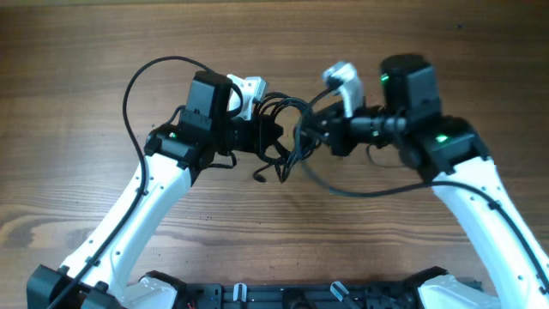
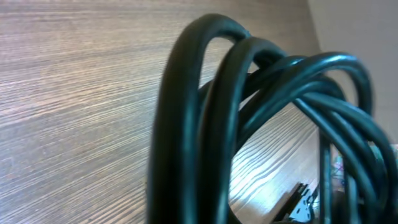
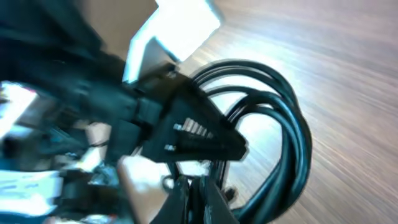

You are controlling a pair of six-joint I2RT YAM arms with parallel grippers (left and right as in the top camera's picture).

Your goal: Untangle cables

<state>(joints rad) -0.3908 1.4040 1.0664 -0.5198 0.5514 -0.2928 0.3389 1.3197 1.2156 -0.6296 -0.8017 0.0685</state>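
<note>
A black cable bundle (image 1: 287,142) hangs in loops above the wooden table, between my two grippers. My left gripper (image 1: 268,136) grips it from the left; in the left wrist view the thick loops (image 2: 205,124) fill the frame and hide the fingers. My right gripper (image 1: 310,137) grips it from the right. In the right wrist view its fingers (image 3: 194,198) are pressed together on a thin black strand, with the cable loops (image 3: 280,124) behind and my left gripper (image 3: 186,134) right opposite. A loose cable end (image 1: 257,178) dangles below the bundle.
Wooden table (image 1: 86,51) all round. The arms' own black cables (image 1: 352,192) arc out at the left (image 1: 129,94) and below the right arm. The arm bases stand at the front edge (image 1: 283,296).
</note>
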